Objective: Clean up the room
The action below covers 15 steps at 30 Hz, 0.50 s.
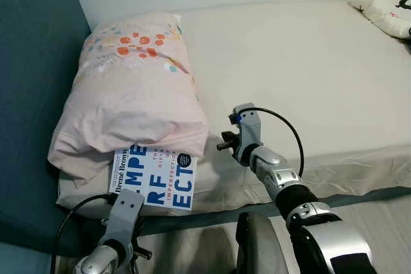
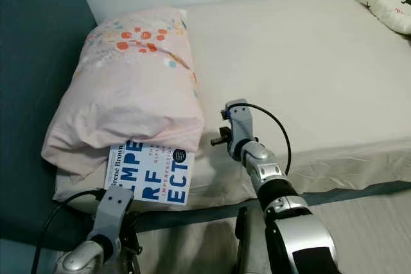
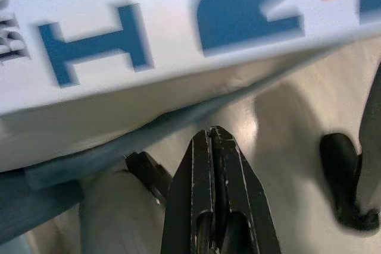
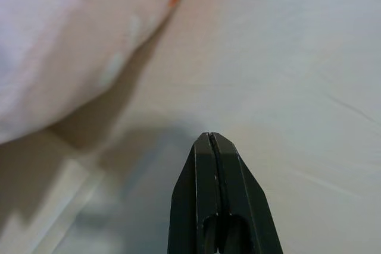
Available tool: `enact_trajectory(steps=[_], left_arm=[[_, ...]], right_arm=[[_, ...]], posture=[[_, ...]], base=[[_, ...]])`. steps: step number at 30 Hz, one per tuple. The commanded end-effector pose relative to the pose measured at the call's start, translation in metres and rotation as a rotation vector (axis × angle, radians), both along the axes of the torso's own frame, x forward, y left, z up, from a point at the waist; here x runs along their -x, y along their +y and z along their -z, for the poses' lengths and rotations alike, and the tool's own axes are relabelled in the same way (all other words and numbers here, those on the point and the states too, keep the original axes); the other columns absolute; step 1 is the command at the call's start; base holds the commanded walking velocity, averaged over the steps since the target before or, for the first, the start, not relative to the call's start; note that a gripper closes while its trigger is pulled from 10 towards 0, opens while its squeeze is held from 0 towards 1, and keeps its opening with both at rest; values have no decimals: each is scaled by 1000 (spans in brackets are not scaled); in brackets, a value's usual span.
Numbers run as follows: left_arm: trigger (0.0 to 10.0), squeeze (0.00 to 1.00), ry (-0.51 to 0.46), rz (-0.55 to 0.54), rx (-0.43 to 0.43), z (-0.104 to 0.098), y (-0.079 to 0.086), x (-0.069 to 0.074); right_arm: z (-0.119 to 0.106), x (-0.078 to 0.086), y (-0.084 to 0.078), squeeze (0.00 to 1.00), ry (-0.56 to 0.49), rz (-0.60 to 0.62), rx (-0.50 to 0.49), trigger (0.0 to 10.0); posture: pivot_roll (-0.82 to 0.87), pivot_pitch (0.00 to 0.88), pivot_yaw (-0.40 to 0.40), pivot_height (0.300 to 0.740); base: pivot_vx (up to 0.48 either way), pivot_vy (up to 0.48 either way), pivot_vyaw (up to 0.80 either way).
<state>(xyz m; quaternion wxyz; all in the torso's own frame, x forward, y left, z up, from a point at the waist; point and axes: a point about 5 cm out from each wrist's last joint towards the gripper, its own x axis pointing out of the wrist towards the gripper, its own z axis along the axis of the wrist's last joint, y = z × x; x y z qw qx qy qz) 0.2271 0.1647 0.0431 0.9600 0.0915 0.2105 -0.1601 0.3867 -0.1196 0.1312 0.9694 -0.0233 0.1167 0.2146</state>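
Starting to tidy | book [image 1: 156, 176] still stuck under pillow [image 1: 131, 88] at 9 o'clock | left gripper [image 3: 214, 138] and right gripper [image 4: 209, 140] pinched closed, holding nothing.

On my bed [image 1: 308, 75] I count two pillows: one pink pillow [image 1: 131, 94] by the headboard, one white pillow [image 1: 385, 11] at its far corner. One book [image 1: 154, 176] lies under the pink one.
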Motion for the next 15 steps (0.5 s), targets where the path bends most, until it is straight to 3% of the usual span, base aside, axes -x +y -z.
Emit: enact_trajectory(steps=[1, 2, 3, 5, 6, 7, 8, 9, 10, 11, 13, 15], left_arm=[[10000, 0, 110, 55, -92, 18, 6, 15], [10000, 0, 152, 91, -165, 25, 11, 21], [10000, 0, 152, 91, -165, 25, 11, 21], [10000, 0, 198, 111, -263, 33, 22, 28], [10000, 0, 200, 86, -273, 33, 29, 29], [10000, 0, 200, 86, -273, 33, 29, 29], [10000, 0, 192, 76, -279, 31, 35, 29], [9569, 0, 185, 71, -280, 30, 39, 29], [9569, 0, 185, 71, -280, 30, 39, 29], [4745, 0, 156, 119, -258, 25, 44, 31], [4745, 0, 147, 138, -250, 24, 45, 31], [6510, 0, 126, 189, -274, 25, 41, 29]], right_arm=[[10, 6, -2, 0, 21, -36, 4, 3961], [14, 10, -3, 0, 21, -55, 1, 3961], [14, 10, -3, 0, 21, -55, 1, 3961], [19, 18, -5, 0, 12, -101, 0, 4314], [21, 26, -5, 0, -3, -156, -13, 6784], [21, 26, -5, 0, -3, -156, -13, 6784], [21, 36, -5, 0, -18, -231, -26, 6784], [21, 44, -5, 0, -28, -284, -36, 10000], [21, 44, -5, 0, -28, -284, -36, 10000], [18, 71, -9, 0, -38, -451, -23, 10000], [17, 80, -9, 0, -34, -504, -19, 10000], [17, 101, -11, 0, -4, -630, 1, 10000]], posture=[[77, 298, -45, 525], [73, 299, -47, 525], [73, 299, -47, 525], [65, 296, -47, 525], [60, 295, -46, 525], [60, 295, -46, 525], [60, 295, -46, 525], [60, 295, -46, 525], [60, 295, -46, 525], [53, 288, -42, 525], [53, 288, -42, 525], [48, 281, -39, 525]], base=[[0, 0, 0], [0, 0, 0], [0, 0, 0], [0, 0, 0], [0, 0, 0], [0, 0, 0], [0, 0, 0], [0, 0, 0], [0, 0, 0], [0, 0, 0], [0, 0, 0], [0, 0, 0]])
